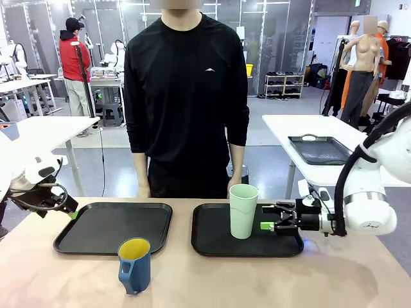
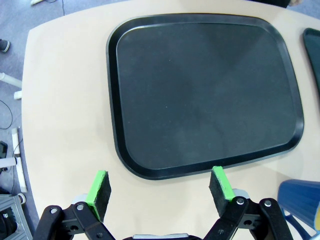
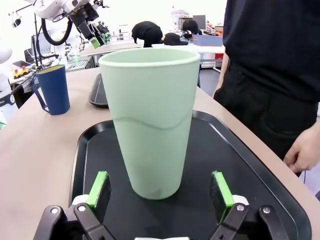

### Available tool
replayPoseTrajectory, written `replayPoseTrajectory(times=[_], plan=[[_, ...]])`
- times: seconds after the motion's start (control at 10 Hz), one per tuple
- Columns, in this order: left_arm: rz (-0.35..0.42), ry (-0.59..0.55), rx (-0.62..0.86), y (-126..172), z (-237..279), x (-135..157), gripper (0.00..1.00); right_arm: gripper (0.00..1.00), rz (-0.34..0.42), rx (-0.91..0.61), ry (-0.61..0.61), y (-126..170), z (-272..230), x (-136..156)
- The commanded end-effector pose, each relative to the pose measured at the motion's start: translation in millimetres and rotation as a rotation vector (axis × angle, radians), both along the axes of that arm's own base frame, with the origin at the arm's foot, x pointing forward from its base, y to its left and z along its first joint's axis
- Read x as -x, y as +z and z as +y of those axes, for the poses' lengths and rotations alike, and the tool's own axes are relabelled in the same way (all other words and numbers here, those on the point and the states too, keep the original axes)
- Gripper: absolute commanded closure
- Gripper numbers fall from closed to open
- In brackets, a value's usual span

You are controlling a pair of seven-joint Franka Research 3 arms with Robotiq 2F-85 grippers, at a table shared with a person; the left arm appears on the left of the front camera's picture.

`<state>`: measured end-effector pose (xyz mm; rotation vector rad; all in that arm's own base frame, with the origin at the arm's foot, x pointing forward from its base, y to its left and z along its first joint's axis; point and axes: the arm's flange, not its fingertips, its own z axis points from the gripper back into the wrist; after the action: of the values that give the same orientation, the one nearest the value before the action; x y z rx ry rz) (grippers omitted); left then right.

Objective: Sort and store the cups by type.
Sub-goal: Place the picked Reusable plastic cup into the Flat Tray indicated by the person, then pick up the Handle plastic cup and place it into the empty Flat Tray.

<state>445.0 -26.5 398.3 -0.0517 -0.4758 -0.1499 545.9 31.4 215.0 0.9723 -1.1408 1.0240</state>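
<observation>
Right gripper (image 1: 264, 216) gapes just beside the upright tumbler (image 1: 243, 210).

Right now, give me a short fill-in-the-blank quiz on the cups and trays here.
The green tumbler stands on the ____ tray.
The blue cup stands on the bare ____.
The blue cup is ____ inside.
The right gripper is ____, not gripping the tumbler.
Missing words: right; table; yellow; open.

Mint tumbler (image 1: 243, 210) upright on right tray (image 1: 212, 239); blue cup (image 1: 134, 265) upright on table (image 1: 257, 282)
</observation>
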Motion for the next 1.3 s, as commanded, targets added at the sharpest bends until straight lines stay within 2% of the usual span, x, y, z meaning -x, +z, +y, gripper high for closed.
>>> replayPoseTrajectory(times=[0.0, 0.3, 0.4, 1.2], plan=[[-0.001, 0.004, 0.003, 0.4, 1.7, -0.3, 0.00, 0.00, 0.023, 0.006, -0.028, 8.0, -16.3, 10.7], [-0.001, 0.004, 0.003, 0.4, 1.7, -0.3, 0.00, 0.00, 0.023, 0.011, -0.054, 13.3, -27.0, 18.2], [-0.001, 0.004, 0.003, 0.4, 1.7, -0.3, 0.00, 0.00, 0.010, 0.005, -0.045, 2.3, -26.1, 10.6], [-0.001, 0.004, 0.003, 0.4, 1.7, -0.3, 0.00, 0.00, 0.010, 0.005, -0.045, 2.3, -26.1, 10.6]])
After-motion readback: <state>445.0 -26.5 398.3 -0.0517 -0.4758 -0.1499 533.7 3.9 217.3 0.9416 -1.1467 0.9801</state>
